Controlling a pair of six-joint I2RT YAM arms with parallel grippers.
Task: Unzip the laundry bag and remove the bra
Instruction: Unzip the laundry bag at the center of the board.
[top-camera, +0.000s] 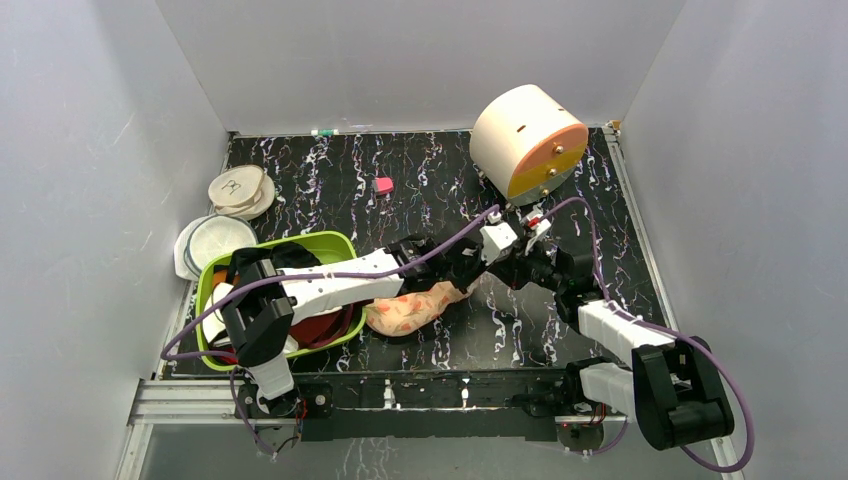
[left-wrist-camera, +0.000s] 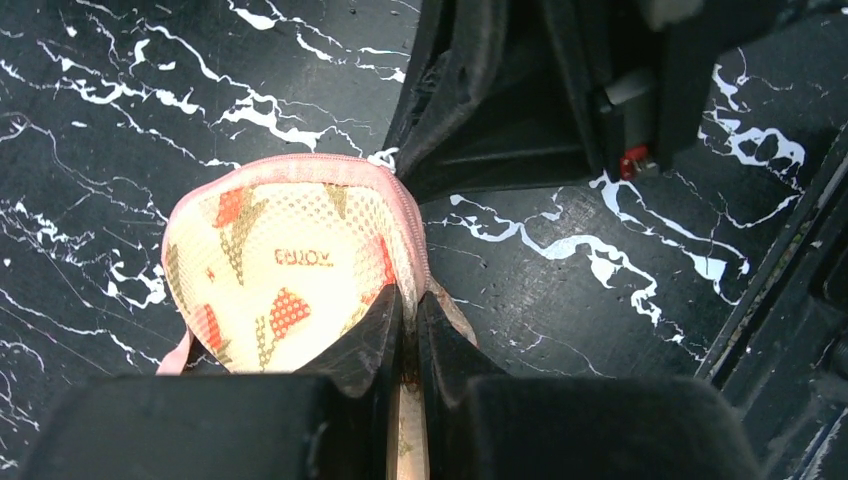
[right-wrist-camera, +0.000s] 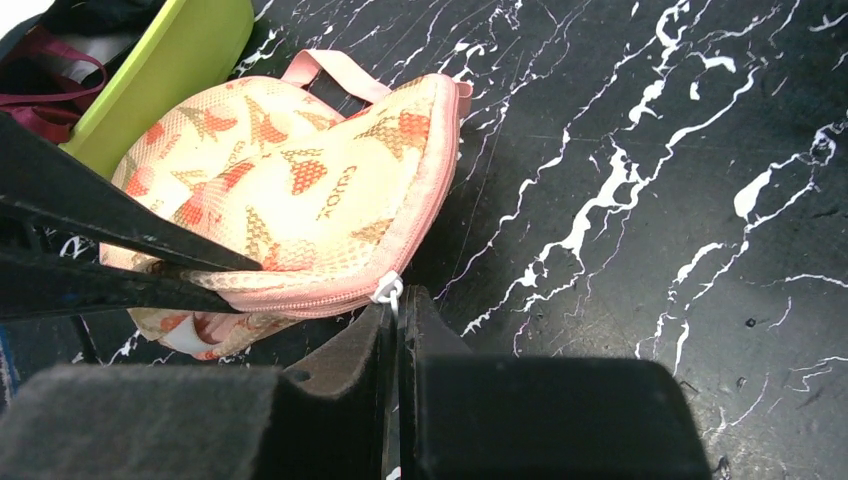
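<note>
The peach-orange laundry bag (top-camera: 412, 308) lies on the black marbled table next to the green basin. In the left wrist view my left gripper (left-wrist-camera: 410, 312) is shut on the bag's (left-wrist-camera: 280, 260) pink zipper edge. In the right wrist view my right gripper (right-wrist-camera: 394, 300) is shut on the white zipper pull (right-wrist-camera: 388, 289) at the bag's (right-wrist-camera: 290, 190) near edge. The zipper looks closed along its visible length. In the top view the left gripper (top-camera: 447, 278) and the right gripper (top-camera: 478, 278) meet at the bag's right end. The bra is hidden.
A lime-green basin (top-camera: 335, 245) holding dark red and black garments sits under the left arm; it also shows in the right wrist view (right-wrist-camera: 170, 70). A cream drum with an orange face (top-camera: 525, 140) stands at the back right. A small pink cube (top-camera: 382, 185) and white lids (top-camera: 240, 190) lie behind.
</note>
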